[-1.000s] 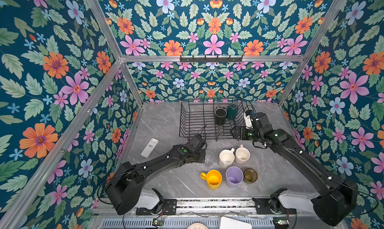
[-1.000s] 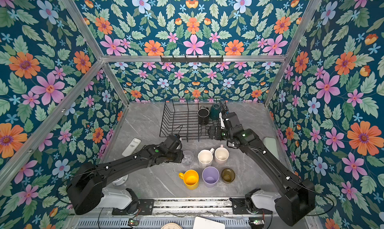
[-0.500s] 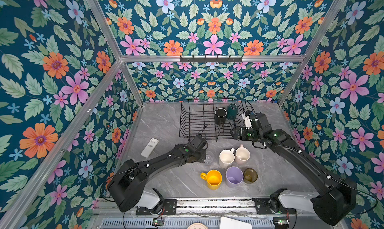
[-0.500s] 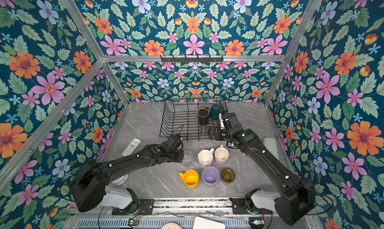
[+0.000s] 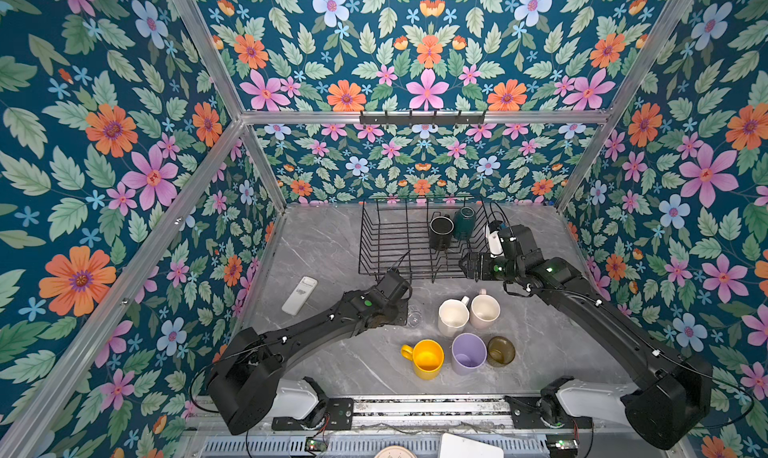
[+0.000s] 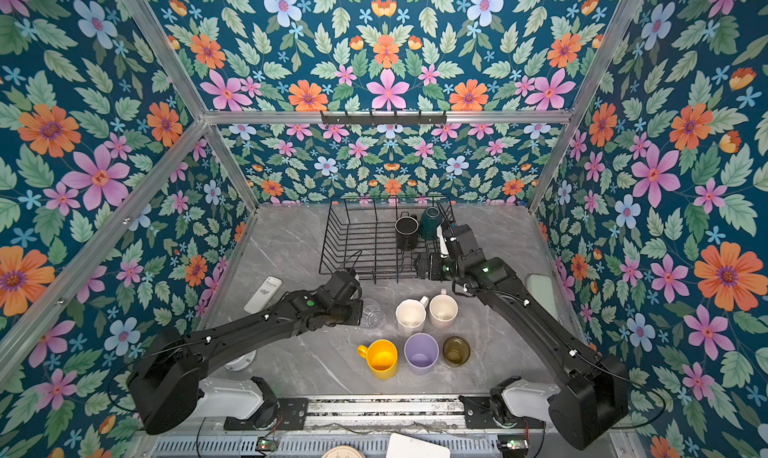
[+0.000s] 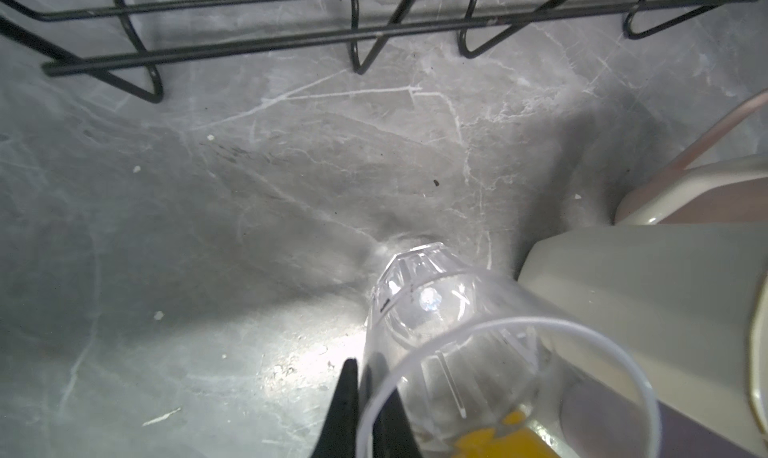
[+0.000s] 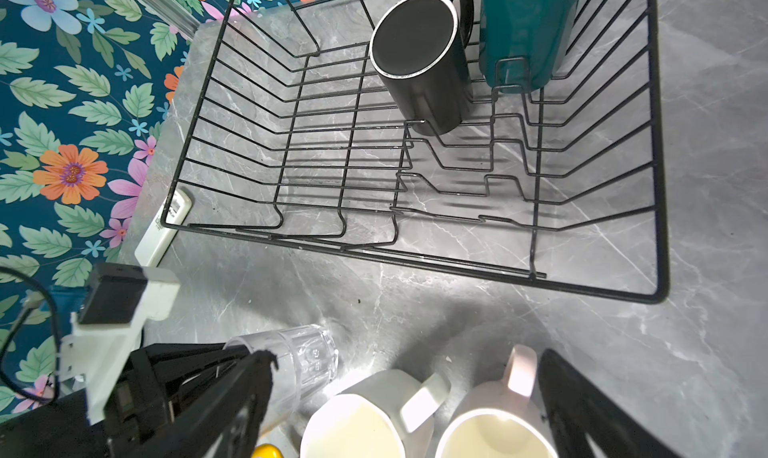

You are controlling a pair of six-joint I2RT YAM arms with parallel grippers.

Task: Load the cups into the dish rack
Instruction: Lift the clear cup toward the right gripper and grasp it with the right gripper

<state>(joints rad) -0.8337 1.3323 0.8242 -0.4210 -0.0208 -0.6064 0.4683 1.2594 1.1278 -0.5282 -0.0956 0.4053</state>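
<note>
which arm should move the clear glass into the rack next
Left. The left gripper is already shut on the clear glass rim, one finger inside and one outside. The right gripper hangs open over the white mug and pink mug, beside the dish rack.

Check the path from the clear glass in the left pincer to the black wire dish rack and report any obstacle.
Nothing visible blocks it: bare grey marble tabletop lies between the clear glass and the black wire dish rack.

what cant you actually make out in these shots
- Left gripper: its fingers pinch the clear glass rim at the left wrist view's edge; in both top views the arm hides them.
- Yellow mug: a sliver in the right wrist view, cut off by the edge.
- Dark green mug: top cut off there.
</note>
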